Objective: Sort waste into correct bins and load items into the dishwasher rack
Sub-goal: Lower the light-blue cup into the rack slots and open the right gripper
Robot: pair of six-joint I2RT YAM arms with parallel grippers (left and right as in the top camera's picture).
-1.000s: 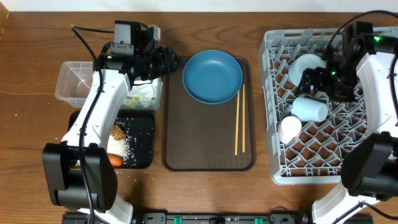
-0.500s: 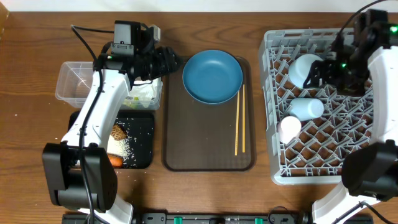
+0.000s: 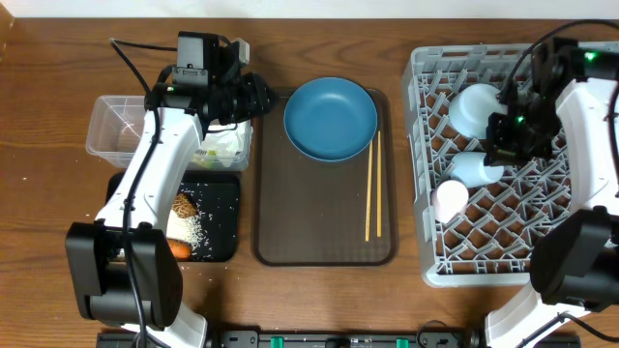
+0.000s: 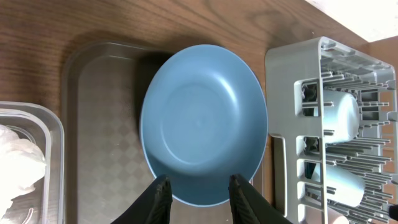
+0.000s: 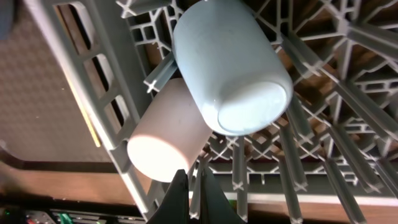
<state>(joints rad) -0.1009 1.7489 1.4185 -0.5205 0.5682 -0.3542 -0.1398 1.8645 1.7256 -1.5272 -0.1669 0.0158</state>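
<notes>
The dark-blue plate (image 3: 330, 118) lies at the far end of the brown tray, and the chopsticks (image 3: 372, 184) lie along its right side. My left gripper (image 3: 266, 97) hovers at the plate's left rim. In the left wrist view its jaws (image 4: 200, 193) stand apart over the rim of the plate (image 4: 202, 121), gripping nothing. The dishwasher rack (image 3: 513, 242) holds the light-blue bowl (image 3: 474, 108), light-blue cup (image 3: 477, 170) and white-pink cup (image 3: 450, 200). My right gripper (image 5: 194, 177) is shut and empty, just above the two cups (image 5: 230, 68) (image 5: 165, 140).
The clear tub (image 3: 111, 126) with white wrappers (image 3: 227, 145) sits at the left. In front of it, the black tray (image 3: 221, 208) holds rice crumbs (image 3: 193, 232), a brown lump (image 3: 184, 205) and an orange piece (image 3: 179, 249). The brown serving tray (image 3: 319, 217) fills the middle.
My right gripper has shut and come back down over the cups after lifting away. The left jaws have narrowed; the left arm has hardly moved.
</notes>
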